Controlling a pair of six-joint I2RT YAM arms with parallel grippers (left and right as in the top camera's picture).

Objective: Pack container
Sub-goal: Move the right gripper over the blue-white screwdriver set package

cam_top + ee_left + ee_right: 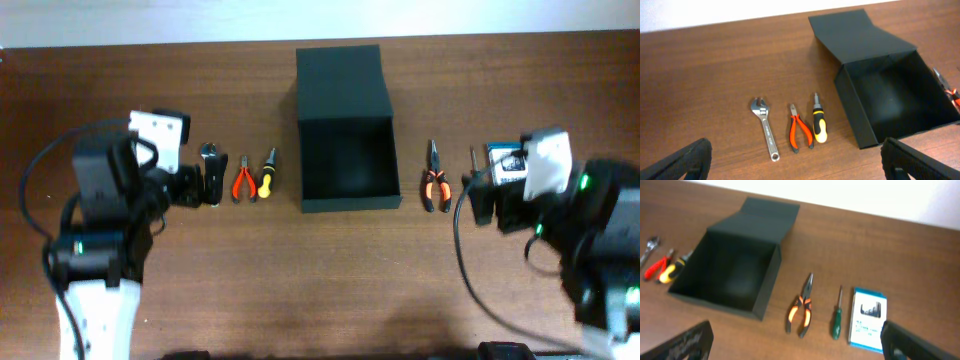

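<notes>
At the middle of a brown desk (pixel 300 290), we find the container (pixel 345 165), a dark matte box. It stands open, its flap lid (pixel 340 80) laid back on the far side, away from the two arms. In the overhead view we look straight down onto its dark floor and walls.

To the left of the box, three tools lie in a short row, side by side and apart from one another. A silver wrench (pixel 767 132) lies farthest out and red-handled pliers (pixel 799 132) in the middle. A yellow-and-black screwdriver (pixel 818 125) lies nearest the box wall, though not touching it. To the right lie orange-handled long-nose pliers (pixel 801 309), then a slim green-handled screwdriver (pixel 837 316), then a blue-and-white card pack (pixel 867 316) farthest from the box. All six lie on the bare wood, outside the box.

We see the left fingers (pixel 685 162) spread wide at the bottom corners of the left wrist view, gripping nothing. The wrench, red pliers and yellow screwdriver lie ahead between them. The right fingers (pixel 685 345) stand just as wide apart and hold nothing, with the orange pliers, green screwdriver and card pack ahead between them. From overhead, the right arm (pixel 590 230) partly covers the card pack.
</notes>
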